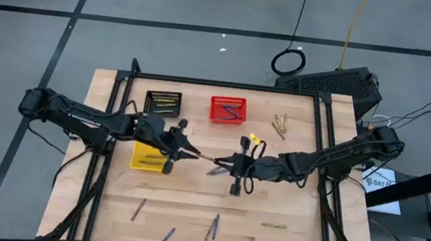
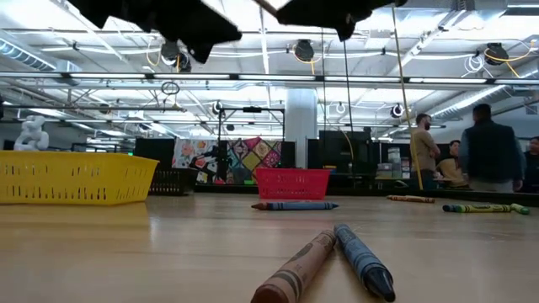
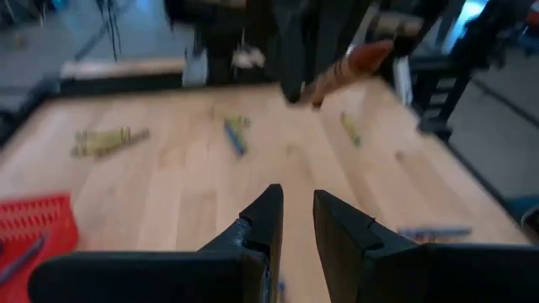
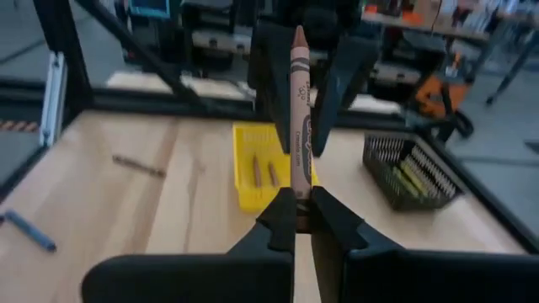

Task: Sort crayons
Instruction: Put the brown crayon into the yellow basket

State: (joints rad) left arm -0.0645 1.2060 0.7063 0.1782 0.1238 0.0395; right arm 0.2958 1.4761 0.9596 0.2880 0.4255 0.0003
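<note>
Brown-orange paper-wrapped crayon point(image 4: 300, 118), centre of the right wrist view, stands straight out of the right gripper point(image 4: 301, 209), whose fingers are clenched on its blunt end, tip pointing away toward the left arm. In the high view that puts it mid-frame, between the two grippers, above the pale wooden table point(image 1: 287, 200). It is held out by the end, likely so the other arm can take the free length — looks like a handover.

Left gripper point(image 3: 298, 220) has its fingers parted a little, nothing between them; the same crayon shows at the upper centre of the left wrist view, well ahead of those fingers, not touching.

Small yellow plastic basket point(image 1: 147, 157) sits left of centre, just under the left gripper, two brownish crayons already in it — probably the target. Black mesh basket point(image 1: 162, 102) and red basket point(image 1: 227, 110) sit upper centre.

Loose crayons remain: a yellow-green cluster point(image 1: 281, 126) upper right, several along the lower edge point(image 1: 212, 228). Sorting is partway.
</note>
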